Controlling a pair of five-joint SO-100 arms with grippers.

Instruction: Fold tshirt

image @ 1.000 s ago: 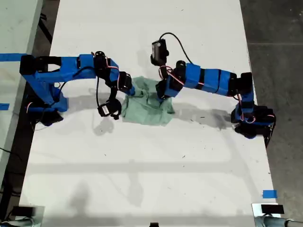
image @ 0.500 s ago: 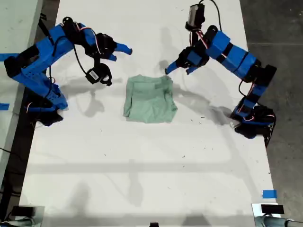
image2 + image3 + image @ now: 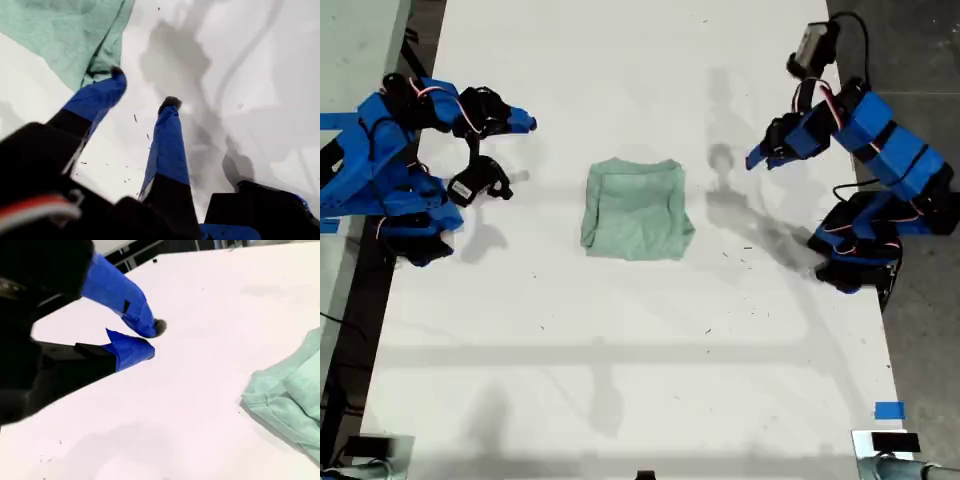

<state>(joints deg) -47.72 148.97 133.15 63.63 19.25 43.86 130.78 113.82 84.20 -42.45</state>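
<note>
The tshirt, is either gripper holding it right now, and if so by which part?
Nothing is held. The tshirt lies folded on the table, apart from both arms. My first gripper is open and empty; my second gripper grips nothing.

The tshirt (image 3: 635,210) lies on the counter (image 3: 620,350), a little toward 12 o'clock of the counter's middle in the exterior view. My first gripper (image 3: 757,160) hangs at about 2 o'clock from the tshirt, apart from it, jaws pointing back toward it. My second gripper (image 3: 525,123) hangs at about 10 o'clock from the tshirt, farther off, also apart. Each arm's base stands near a counter edge: the first arm's base (image 3: 855,262) at 3 o'clock of the tshirt, the second arm's base (image 3: 415,228) at 9 o'clock. A strip of tape (image 3: 888,410) lies on the counter near 5 o'clock.
</note>
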